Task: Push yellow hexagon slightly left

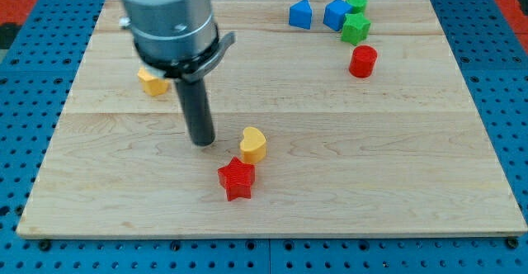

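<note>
The yellow hexagon (pixel 152 82) lies at the view's left, partly hidden behind the arm's grey body. My tip (pixel 202 142) rests on the board below and to the right of it, a short gap away. A yellow heart-shaped block (pixel 253 144) sits just right of my tip. A red star (pixel 237 179) lies right below the yellow heart, touching it.
At the view's top right stand a blue block (pixel 300 14), a second blue block (pixel 336 15), a green cylinder (pixel 356 2), a green block (pixel 355 29) and a red cylinder (pixel 362 61). The wooden board (pixel 396 167) lies on a blue pegboard.
</note>
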You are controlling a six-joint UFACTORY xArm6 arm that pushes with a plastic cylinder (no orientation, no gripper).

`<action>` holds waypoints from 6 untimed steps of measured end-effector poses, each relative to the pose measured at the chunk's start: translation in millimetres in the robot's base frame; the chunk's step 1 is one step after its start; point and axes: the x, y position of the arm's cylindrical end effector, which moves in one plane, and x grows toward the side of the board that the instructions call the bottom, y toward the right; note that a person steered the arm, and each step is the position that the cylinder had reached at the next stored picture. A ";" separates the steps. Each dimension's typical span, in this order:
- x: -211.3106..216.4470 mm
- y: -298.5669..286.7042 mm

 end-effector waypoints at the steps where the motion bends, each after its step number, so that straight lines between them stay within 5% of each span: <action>1: -42.4 7.5; 5: -177.2 -163.9; 6: -125.8 -177.5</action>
